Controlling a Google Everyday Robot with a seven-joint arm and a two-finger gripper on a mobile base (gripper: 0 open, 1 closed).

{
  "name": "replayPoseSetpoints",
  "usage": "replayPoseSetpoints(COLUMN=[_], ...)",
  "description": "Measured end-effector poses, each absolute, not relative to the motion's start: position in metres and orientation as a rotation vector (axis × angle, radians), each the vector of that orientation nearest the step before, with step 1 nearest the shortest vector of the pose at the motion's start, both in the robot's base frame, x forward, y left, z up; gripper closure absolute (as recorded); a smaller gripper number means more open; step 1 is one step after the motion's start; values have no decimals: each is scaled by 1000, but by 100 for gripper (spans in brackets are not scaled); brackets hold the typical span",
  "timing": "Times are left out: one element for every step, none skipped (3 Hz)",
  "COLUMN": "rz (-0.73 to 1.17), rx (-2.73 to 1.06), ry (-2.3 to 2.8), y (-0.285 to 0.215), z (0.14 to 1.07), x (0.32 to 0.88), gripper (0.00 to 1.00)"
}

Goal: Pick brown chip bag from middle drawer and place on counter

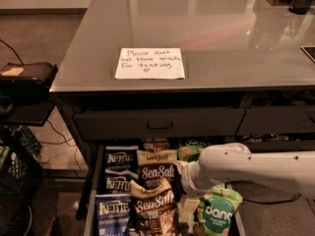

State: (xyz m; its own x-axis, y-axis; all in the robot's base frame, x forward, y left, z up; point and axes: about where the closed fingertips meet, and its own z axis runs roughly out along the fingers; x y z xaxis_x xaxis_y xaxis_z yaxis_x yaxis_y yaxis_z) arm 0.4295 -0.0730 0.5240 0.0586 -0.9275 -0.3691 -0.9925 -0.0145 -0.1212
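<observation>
In the middle drawer (91,193), at 6 o'clock of the table (221,28): three blue Kettle bags (118,183), three brown chip bags (157,173) marked "Sea Salt", one green Dang bag (216,213) in front. Pincer (187,196) low at their 3 o'clock side, beside Dang — fingers apart. One note (150,63) — "Please don't eat these snacks for testing".

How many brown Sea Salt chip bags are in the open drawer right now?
3. One brown chip bag stands mid-drawer, another in front of it, nearer the camera, a third partly seen at the back. The gripper reaches down just right of them. More may hide farther back in the middle drawer.
</observation>
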Motion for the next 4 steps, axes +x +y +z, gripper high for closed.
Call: replayPoseSetpoints(rz=[348,455,577,672], rx=[-1994,-1977,-1951,-1943], ry=[1948,1950,1925,1892], y=[-71,-63,-52,-43], z=[500,482,466,453], x=[431,430,430,433], gripper=[0,0,0,0])
